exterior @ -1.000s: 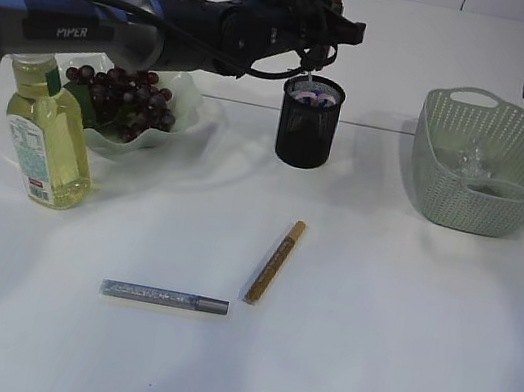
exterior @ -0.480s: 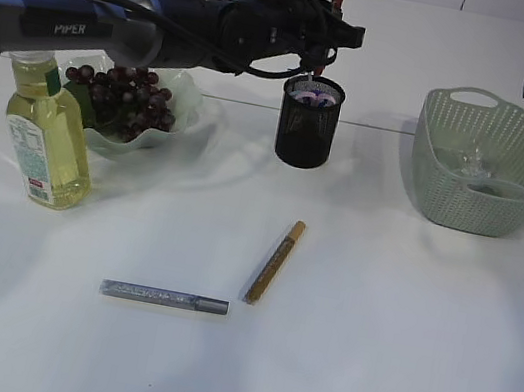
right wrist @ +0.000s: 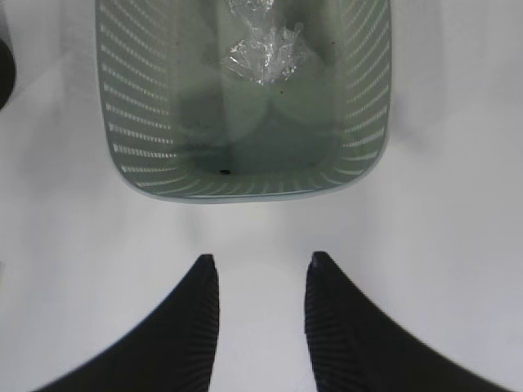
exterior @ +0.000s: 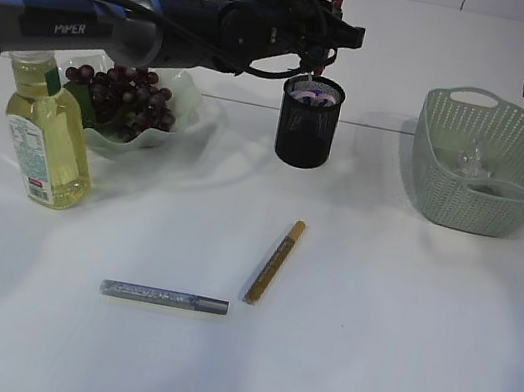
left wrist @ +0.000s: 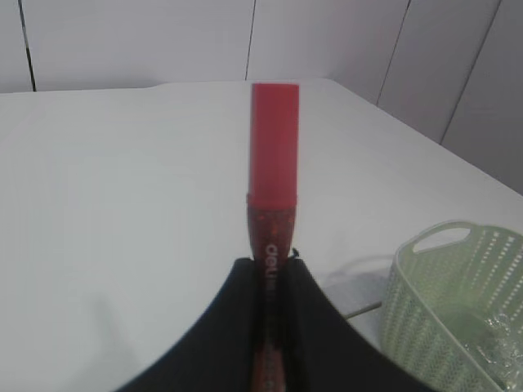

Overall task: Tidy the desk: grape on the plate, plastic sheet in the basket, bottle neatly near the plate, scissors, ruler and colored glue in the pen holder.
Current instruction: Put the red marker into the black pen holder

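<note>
Jaws first: left gripper (left wrist: 270,327) clenched on a red glue pen (left wrist: 273,180), held upright above the black pen holder (exterior: 308,123); right gripper (right wrist: 261,302) released, jaws apart and holding nothing, hanging over bare table just short of the basket's near wall.

White table (exterior: 395,362) carries all. Green basket (exterior: 483,164) at right, crumpled plastic sheet (right wrist: 261,53) lying inside. Left arm (exterior: 150,24) stretches across from the left, over the plate. Bottle (exterior: 48,133) of yellow liquid upright, just in front of the plate (exterior: 178,125), grapes (exterior: 122,95) heaped on it. Pen holder mid-table, something purple showing inside. Two glue pens lie loose nearer the front: silver one (exterior: 164,297) flat, gold one (exterior: 275,261) angled, their ends close together.
</note>
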Robot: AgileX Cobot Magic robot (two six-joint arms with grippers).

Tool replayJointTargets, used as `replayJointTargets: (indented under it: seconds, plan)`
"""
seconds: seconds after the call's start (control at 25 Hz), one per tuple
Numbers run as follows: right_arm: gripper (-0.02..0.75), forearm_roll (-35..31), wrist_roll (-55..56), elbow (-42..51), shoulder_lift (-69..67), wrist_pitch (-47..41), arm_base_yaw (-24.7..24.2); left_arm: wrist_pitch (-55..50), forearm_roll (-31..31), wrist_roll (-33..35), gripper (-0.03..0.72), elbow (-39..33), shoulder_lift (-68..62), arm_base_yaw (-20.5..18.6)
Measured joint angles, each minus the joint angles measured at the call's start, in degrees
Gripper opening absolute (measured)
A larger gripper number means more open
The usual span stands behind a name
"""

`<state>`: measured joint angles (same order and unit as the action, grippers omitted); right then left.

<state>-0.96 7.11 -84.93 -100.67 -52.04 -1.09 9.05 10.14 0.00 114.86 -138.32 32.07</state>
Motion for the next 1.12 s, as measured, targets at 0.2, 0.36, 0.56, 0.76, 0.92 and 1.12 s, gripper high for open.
replayJointTargets:
  seconds: [0.2,0.36,0.56,0.76,0.92,1.12]
  plan:
    - [0.296,0.0,0.0,0.0,0.0,0.1,0.0,0.0,-0.6,0.0,0.050,0.0,0.0,0.0]
    - [0.296,0.0,0.0,0.0,0.0,0.1,0.0,0.0,-0.8,0.0,0.054,0.0,0.0,0.0]
    - [0.296,0.1,0.0,0.0,0.0,0.1,0.0,0.1,-0.9,0.0,0.056,0.0,0.0,0.0]
    - [0.296,0.3,0.0,0.0,0.0,0.1,0.0,0.1,-1.3,0.0,0.060,0.0,0.2,0.0]
    - [0.296,0.4,0.0,0.0,0.0,0.1,0.0,0.1,-1.5,0.0,0.064,0.0,1.0,0.0]
    - [0.296,0.4,0.0,0.0,0.0,0.1,0.0,0.1,-1.8,0.0,0.067,0.0,1.3,0.0]
